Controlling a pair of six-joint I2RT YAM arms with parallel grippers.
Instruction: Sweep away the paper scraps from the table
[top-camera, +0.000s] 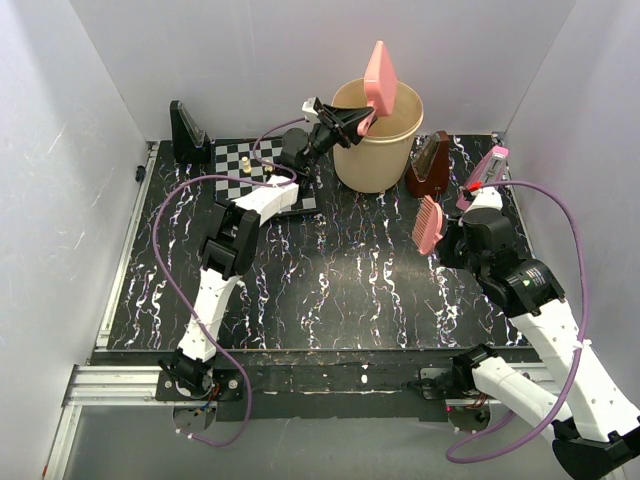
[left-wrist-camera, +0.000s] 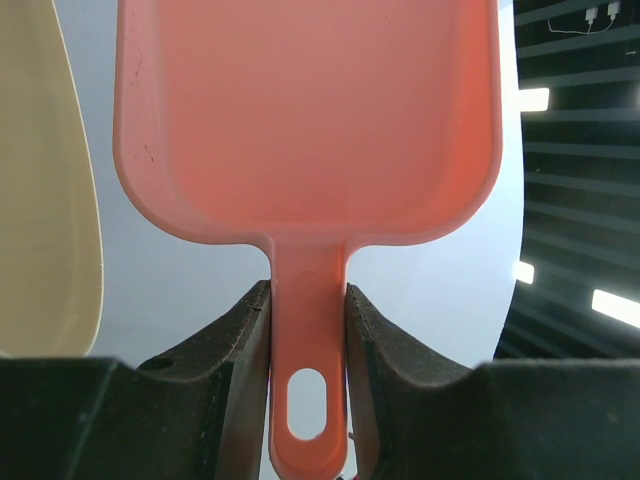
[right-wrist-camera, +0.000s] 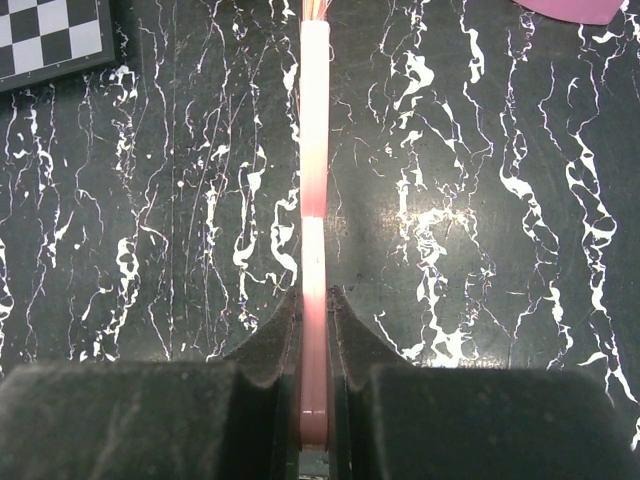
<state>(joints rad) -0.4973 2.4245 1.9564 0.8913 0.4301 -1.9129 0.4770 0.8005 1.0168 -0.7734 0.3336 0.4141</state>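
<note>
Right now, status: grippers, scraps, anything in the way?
Left gripper shut on dustpan, up over bucket. Right gripper shut on brush above table. No paper scraps visible. Nothing blocking.

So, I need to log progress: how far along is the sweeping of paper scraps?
Looks nearly done: no paper scraps show on the table. In hand: the left gripper holds the pink dustpan upright at the beige bucket rim; the right gripper grips the brush above the table. Left: likely just putting both tools down. The bucket's contents aren't visible.

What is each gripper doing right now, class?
Left gripper: shut on the pink dustpan handle.
Right gripper: shut on the pink brush.
</note>
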